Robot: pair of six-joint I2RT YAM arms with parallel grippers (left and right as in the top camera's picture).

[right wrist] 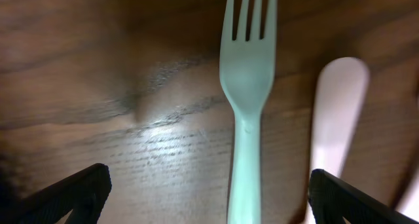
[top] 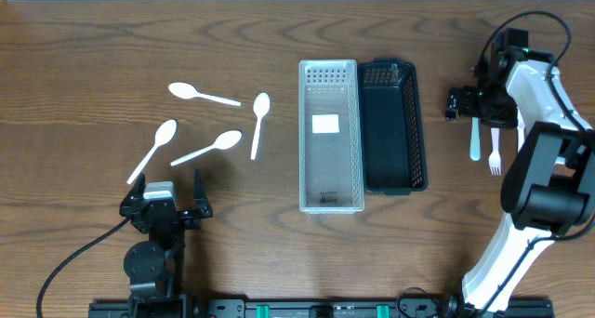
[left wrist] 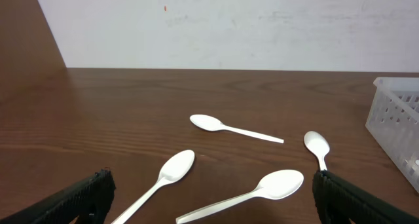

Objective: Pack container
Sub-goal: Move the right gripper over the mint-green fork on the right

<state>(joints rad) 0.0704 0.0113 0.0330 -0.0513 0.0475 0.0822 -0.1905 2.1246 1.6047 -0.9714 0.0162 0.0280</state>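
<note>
Several white spoons [top: 191,92] lie scattered on the left of the table, among them one near the front [left wrist: 281,183] and one further left [left wrist: 177,166]. A clear slotted container [top: 307,137] stands in the middle, its corner [left wrist: 396,119] at the edge of the left wrist view. A black container [top: 393,169] sits against its right side. My left gripper [top: 165,205] [left wrist: 213,185] rests open just in front of the spoons, touching none. My right gripper [top: 488,112] [right wrist: 208,185] hovers open and low over a pale green fork [top: 495,155] [right wrist: 245,73], whose handle runs between the fingers, untouched.
A white utensil [top: 475,137] lies just right of the fork, its rounded handle end [right wrist: 340,112] blurred in the right wrist view. A white label [top: 325,124] lies inside the clear container. The right arm's white base [top: 493,262] rises at the front right.
</note>
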